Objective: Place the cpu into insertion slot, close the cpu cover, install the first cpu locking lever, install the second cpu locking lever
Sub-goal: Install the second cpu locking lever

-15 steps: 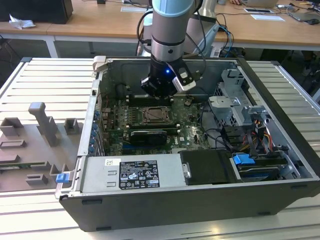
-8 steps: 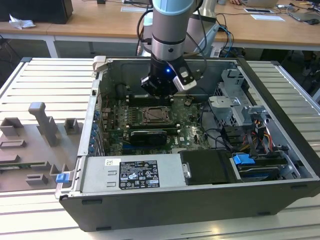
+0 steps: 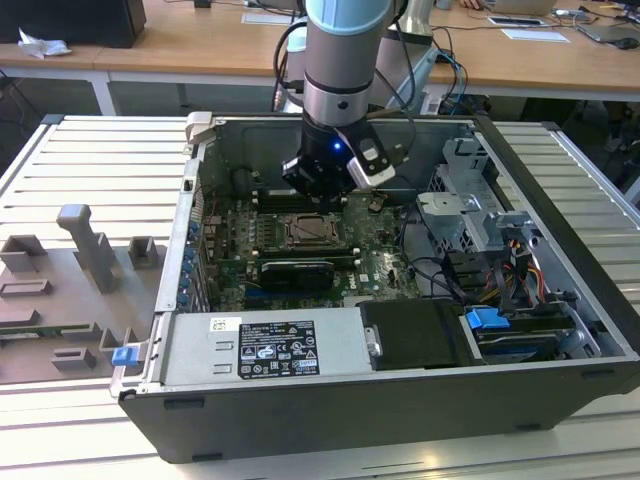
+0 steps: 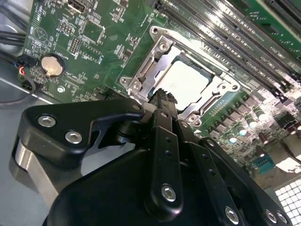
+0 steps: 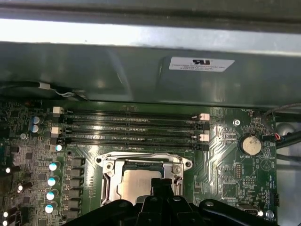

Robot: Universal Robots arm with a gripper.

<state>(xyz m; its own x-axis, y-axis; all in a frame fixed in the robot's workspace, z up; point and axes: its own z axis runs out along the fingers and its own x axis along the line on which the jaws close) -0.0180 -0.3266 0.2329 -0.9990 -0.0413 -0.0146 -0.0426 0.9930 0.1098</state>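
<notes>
Your gripper (image 4: 162,96) hangs inside the open computer case (image 3: 560,250), just above the motherboard (image 4: 94,42), with its fingertips pressed together and pinching nothing. In both wrist views the tips point at the near edge of the socket.

The cpu (image 4: 188,81) already lies in the insertion slot (image 5: 109,186), its pale metal face showing through the cut-out of the cpu cover (image 4: 153,66). The cover looks to be lying down flat over the chip, so the work in hand seems to be the closing and locking stage, though you cannot tell from here whether either lever is latched.

To do this well, keep the closed tips over the metal frame and not over the bare face of the chip. Press on the frame's rim only, squarely, so the cover seats level on all sides. Stay away from the long black memory slots (image 5: 131,129) along the far edge of the board and from the coin cell (image 5: 248,145) beside the socket. In the exterior view the socket (image 3: 310,232) sits mid-board, in front of the arm (image 3: 345,60); come down straight, without dragging sideways across the capacitors (image 5: 51,181).
</notes>
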